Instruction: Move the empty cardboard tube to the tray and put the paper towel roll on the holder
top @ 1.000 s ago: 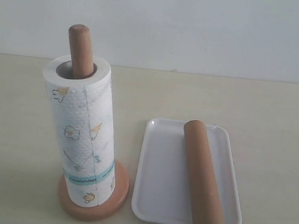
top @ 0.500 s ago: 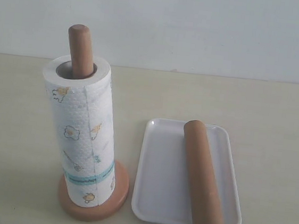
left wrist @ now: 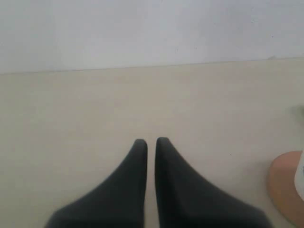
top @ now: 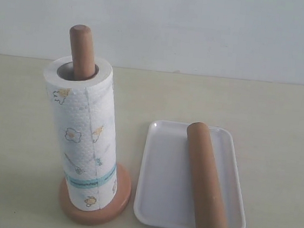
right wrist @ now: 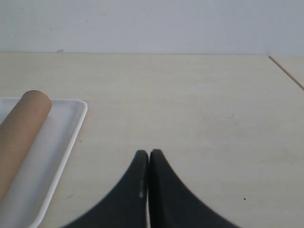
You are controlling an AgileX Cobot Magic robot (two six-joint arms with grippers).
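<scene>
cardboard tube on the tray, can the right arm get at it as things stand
Probably yes. The right gripper sits shut off to one side of the tray, with only bare table between it and the cardboard tube, which lies uncovered. It would need to open first.

A pale cream surface fills the lower two thirds of the exterior frame, matt and plain. Across the upper third stands a bare off-white wall, meeting it in a straight horizontal line. The right wrist view shows a tan edge at the far right of the surface.
</scene>
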